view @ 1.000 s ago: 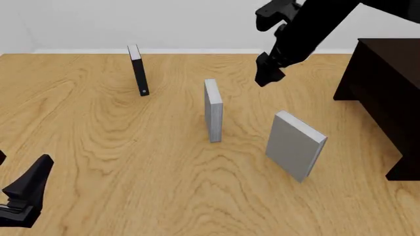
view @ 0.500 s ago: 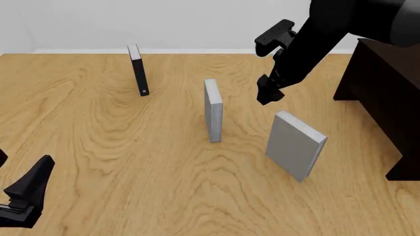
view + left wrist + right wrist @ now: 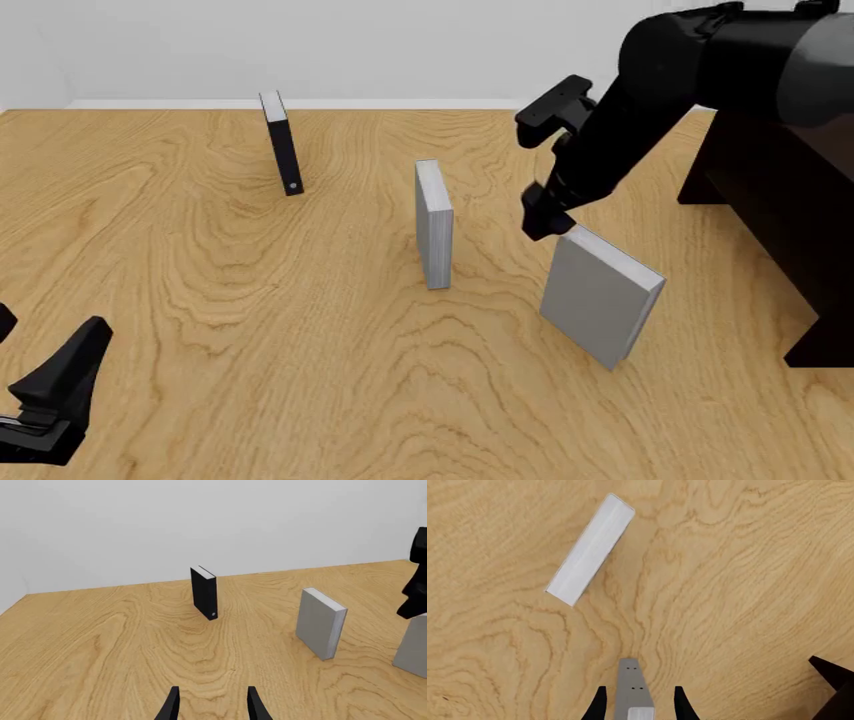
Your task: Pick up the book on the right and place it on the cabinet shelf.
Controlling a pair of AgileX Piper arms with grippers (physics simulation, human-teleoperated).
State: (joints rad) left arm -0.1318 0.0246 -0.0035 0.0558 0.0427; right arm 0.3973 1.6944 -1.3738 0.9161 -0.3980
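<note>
Front view shows the book (image 3: 603, 297) standing upright on the table (image 3: 267, 330) at the right, its broad grey cover facing toward the camera's left and its top edge running from the far left corner to the near right one. The right gripper (image 3: 545, 222) hangs directly over that far corner, pointing down, so the book lies straight below the claw rather than off to a side. Seen through the right wrist camera, the book's top edge (image 3: 630, 695) sits between the two fingertips (image 3: 599, 705), which are spread apart with a gap on either side; the edge runs along the line of the fingers, so the jaws straddle its thickness. Contact is probably not yet made, though the view is too tight to be sure. The left gripper (image 3: 47, 400) rests low at the near left, well apart from the book, its jaws also spread and empty in its own camera (image 3: 212, 707), so the right arm is plainly the nearer one. The cabinet shelf (image 3: 787, 190) stands just right of the book.
</note>
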